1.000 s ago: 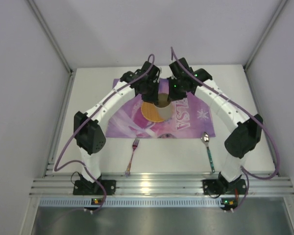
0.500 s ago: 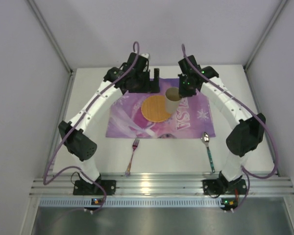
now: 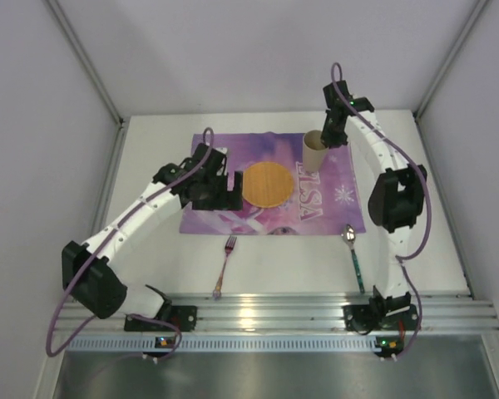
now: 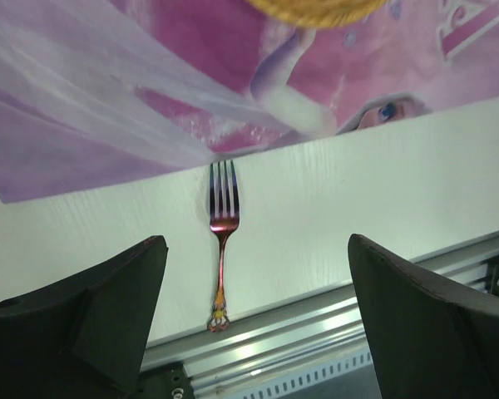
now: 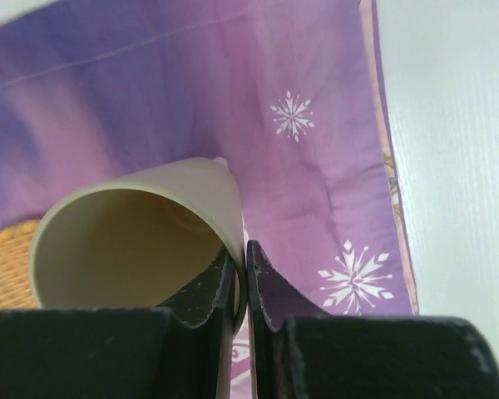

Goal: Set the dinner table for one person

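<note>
On the white dinner table (image 3: 150,166) lies a purple placemat (image 3: 233,212) with a round yellow plate (image 3: 267,184) at its middle. A beige cup (image 3: 315,150) is at the mat's back right; my right gripper (image 3: 329,137) is shut on its rim, one finger inside the wall and one outside, as the right wrist view shows on the cup (image 5: 133,241) with the gripper (image 5: 242,264). Whether the cup rests on the mat I cannot tell. My left gripper (image 3: 230,195) hangs open and empty left of the plate. A pink fork (image 4: 220,241) lies below the left gripper (image 4: 256,243).
The fork (image 3: 226,264) and a spoon (image 3: 353,253) lie on bare table between the placemat and the ribbed aluminium rail (image 3: 266,312) at the near edge. White walls close in the table on the left, right and back.
The left gripper opened and drew back to the left of the plate. The right gripper carried the cup from above the plate to the mat's back right.
</note>
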`<state>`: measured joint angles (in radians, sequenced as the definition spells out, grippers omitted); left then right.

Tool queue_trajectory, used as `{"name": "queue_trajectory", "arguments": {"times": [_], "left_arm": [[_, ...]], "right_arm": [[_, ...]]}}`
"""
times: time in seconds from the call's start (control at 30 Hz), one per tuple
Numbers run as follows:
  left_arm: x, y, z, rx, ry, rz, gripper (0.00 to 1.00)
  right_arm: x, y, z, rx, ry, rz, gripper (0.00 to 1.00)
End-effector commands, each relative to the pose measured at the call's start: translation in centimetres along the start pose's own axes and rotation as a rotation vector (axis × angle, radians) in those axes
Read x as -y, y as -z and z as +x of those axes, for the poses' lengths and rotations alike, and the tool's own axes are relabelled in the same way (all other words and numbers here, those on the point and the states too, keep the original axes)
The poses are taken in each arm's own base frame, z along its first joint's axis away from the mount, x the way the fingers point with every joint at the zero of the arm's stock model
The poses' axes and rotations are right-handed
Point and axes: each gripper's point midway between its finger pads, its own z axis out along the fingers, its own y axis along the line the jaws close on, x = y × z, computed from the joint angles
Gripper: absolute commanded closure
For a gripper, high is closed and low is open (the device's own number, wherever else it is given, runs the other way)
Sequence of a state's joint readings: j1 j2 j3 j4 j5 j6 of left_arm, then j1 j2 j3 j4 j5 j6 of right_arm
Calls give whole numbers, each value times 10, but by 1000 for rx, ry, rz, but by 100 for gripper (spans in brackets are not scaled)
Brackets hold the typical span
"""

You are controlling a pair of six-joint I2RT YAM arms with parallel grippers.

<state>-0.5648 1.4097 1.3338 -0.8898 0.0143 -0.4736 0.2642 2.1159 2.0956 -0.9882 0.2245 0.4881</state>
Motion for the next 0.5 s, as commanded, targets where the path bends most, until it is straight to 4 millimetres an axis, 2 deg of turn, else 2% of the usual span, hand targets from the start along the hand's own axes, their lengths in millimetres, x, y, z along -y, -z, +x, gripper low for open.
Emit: {"name": "queue_trajectory", "arguments": {"times": [0.0, 0.1, 0.17, 0.37, 0.47], "left_arm": [[3, 0, 27, -41, 4, 74, 5], [-3, -7, 54, -108, 7, 85, 5], [-1, -9, 70, -157, 19, 118, 6], [-8, -12, 94, -182, 41, 128, 7], [-9, -14, 104, -200, 54, 136, 7]], "right_arm": [[3, -23, -9, 7, -54, 4, 100], [8, -37, -13, 17, -84, -10, 100], [12, -36, -26, 60, -101, -7, 100], [17, -20, -64, 190, -142, -23, 100], [16, -22, -68, 201, -129, -25, 100]]}}
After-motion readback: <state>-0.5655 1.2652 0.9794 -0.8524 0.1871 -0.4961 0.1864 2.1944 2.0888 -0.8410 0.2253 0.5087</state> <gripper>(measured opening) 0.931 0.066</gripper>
